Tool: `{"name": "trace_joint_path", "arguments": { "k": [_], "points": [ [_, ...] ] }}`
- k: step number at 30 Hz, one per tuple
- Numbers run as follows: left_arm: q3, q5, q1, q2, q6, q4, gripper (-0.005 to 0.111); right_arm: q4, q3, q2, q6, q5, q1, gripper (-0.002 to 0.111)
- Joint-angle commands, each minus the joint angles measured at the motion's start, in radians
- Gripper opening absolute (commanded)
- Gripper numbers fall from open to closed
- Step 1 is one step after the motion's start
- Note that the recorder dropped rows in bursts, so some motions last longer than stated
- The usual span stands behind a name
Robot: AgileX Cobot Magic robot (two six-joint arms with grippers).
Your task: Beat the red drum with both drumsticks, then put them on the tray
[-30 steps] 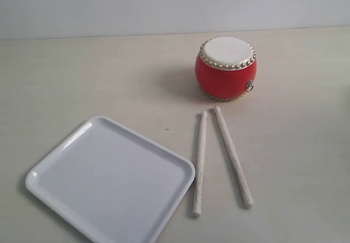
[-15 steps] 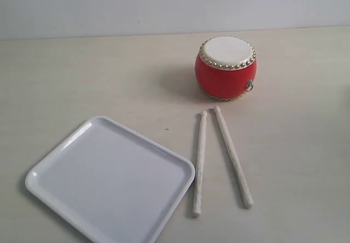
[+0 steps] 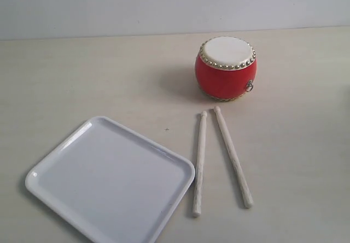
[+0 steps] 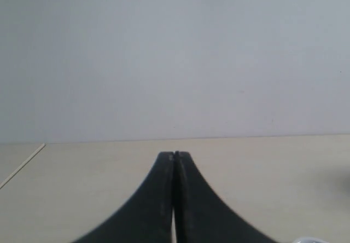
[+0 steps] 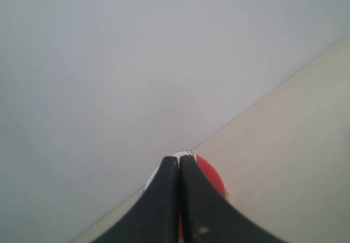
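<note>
The first drumstick [image 3: 200,163] and second drumstick [image 3: 232,156] lie flat on the desk [image 3: 82,79]. They sit side by side without touching, close at the drum end and spreading apart at the other. Both are bare, pale wood, thin and round. I judge them light and rigid, not fragile, but likely to roll away from a touch and to swivel in a hold taken too near one end. The best hold looks to be across the shaft a little behind its middle, toward the thicker end. That leaves the tip free to strike and keeps the claw's fingers clear of the neighbouring stick.

Neither wrist camera shows the sticks, so they lie outside what either claw faces. The red drum [image 3: 225,68] stands upright just past the sticks' near-together ends. For the right claw [image 5: 179,160] it sits straight ahead, partly hidden behind the fingertips. The tray [image 3: 104,183] lies just beside the first drumstick, on the side away from the second.

The right claw is clenched with nothing between its fingers. The left claw [image 4: 174,155] is likewise pressed together and empty, with only bare desk and wall ahead. Each must spread before it can take a stick.
</note>
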Motion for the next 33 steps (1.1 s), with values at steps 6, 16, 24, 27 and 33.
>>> {"name": "trace_joint_path", "arguments": {
  "k": [6,16,24,27,33],
  "points": [
    [0.003,-0.001,-0.005,-0.004,0.004,-0.001,0.000,0.105,0.004,-0.006,0.083,0.182,-0.004,0.000],
    [0.003,-0.001,-0.005,-0.004,0.004,-0.001,0.000,-0.067,0.004,0.103,0.041,0.008,0.008,0.000],
    [0.003,-0.001,-0.005,-0.004,0.004,-0.001,0.000,-0.052,0.004,0.103,0.041,-0.005,0.008,0.000],
    [0.003,-0.001,-0.005,-0.004,0.004,-0.001,0.000,-0.043,0.004,0.103,0.047,-0.005,0.008,0.000],
    [0.003,-0.001,-0.005,-0.004,0.004,-0.001,0.000,-0.019,-0.048,0.106,0.001,0.049,0.008,0.000]
  ]
}}
